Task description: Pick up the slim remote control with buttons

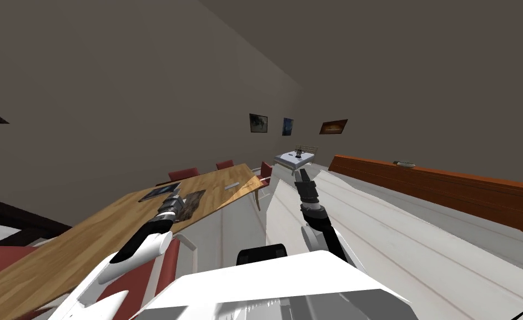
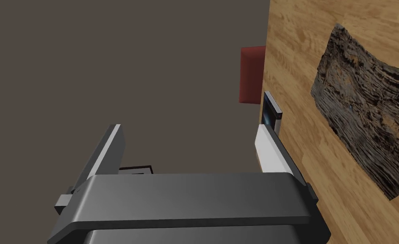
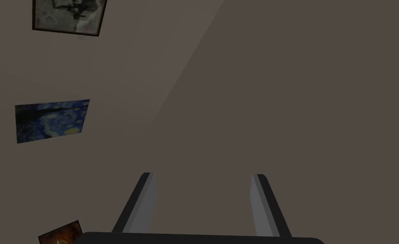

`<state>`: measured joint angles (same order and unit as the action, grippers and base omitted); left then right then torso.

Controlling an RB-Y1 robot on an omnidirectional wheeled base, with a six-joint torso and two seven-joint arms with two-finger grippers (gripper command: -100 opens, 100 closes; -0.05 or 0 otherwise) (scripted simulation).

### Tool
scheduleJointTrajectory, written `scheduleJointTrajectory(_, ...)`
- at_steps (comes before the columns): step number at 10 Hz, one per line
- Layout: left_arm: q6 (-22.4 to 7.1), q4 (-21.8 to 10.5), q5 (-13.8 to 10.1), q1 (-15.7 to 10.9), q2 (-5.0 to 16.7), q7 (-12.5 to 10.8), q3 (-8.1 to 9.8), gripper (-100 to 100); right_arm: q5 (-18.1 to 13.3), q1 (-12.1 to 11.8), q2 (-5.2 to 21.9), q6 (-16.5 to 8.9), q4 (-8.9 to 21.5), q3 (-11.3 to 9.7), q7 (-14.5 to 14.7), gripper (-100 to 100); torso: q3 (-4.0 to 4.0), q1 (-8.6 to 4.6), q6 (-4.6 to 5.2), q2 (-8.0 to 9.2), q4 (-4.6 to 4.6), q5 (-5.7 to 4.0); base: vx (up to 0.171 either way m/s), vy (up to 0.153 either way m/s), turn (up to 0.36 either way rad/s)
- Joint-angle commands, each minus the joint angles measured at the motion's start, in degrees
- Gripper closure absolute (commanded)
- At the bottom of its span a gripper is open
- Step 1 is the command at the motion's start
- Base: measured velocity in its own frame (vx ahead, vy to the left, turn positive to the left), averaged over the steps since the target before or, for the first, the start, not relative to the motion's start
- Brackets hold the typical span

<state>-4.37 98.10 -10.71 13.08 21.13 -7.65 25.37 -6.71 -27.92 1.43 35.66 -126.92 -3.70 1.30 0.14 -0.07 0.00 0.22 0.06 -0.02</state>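
Note:
A long wooden table (image 1: pixel 88 233) carries a slim pale strip (image 1: pixel 232 185) toward its far end; it is too small to show buttons. Nearer me lie a dark flat slab (image 1: pixel 159 193) and a rough bark-like piece (image 1: pixel 192 201). My left gripper (image 1: pixel 174 197) hovers over the table between those two, open and empty. In the left wrist view, the left gripper (image 2: pixel 190 127) has one fingertip beside the dark slab (image 2: pixel 272 111), with the bark piece (image 2: pixel 364 110) further along the table (image 2: pixel 304 51). My right gripper (image 1: pixel 301 176) is raised toward the far wall, and in the right wrist view the right gripper (image 3: pixel 202 175) is open and empty.
Red chairs (image 1: pixel 184 173) stand along the table's far side, and another red chair (image 1: pixel 144 283) is close by my left arm. A red-brown sideboard (image 1: pixel 449 186) runs along the right, with a small slim grey thing (image 1: pixel 405 163) on top. A small white table (image 1: pixel 295 159) stands at the far wall.

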Motion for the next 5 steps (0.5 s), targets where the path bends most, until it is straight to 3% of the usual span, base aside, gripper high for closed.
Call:
scheduleJointTrajectory(1,-2.86,-0.64,0.1,-1.23,-0.08,0.18,0.99,-100,0.0,0.0,0.0,0.0,0.0,0.0,0.0,0,0.0,0.0,0.0,0.0,0.0,0.0,-0.041,-0.044,-0.127)
scheduleJointTrajectory(2,-3.81,-0.64,0.1,-1.23,-0.08,0.18,0.99,-100,0.0,-0.01,0.0,0.0,0.0,0.01,0.0,0,-0.01,0.01,-0.03,-0.02,0.0,0.0,-0.015,-0.017,0.005)
scheduleJointTrajectory(3,-5.97,-3.22,-0.47,-2.86,1.08,-0.07,2.84,-100,0.0,-0.01,0.01,0.0,0.0,0.01,0.0,0,-0.04,0.11,-0.05,-0.08,-0.01,0.02,-0.021,-0.036,-0.245)
scheduleJointTrajectory(4,-7.21,-3.62,-0.47,-2.86,1.08,-0.07,2.84,-100,0.0,0.0,0.0,0.0,0.0,0.0,0.0,0,-0.05,0.08,0.01,-0.09,-0.02,0.02,-0.023,-0.027,-0.125)
scheduleJointTrajectory(5,-8.77,-6.19,-1.01,-4.49,2.21,-0.35,4.66,-100,0.0,-0.01,0.01,0.0,0.0,0.01,0.0,0,-0.05,0.1,-0.04,-0.09,-0.02,0.02,-0.03,-0.042,-0.296)
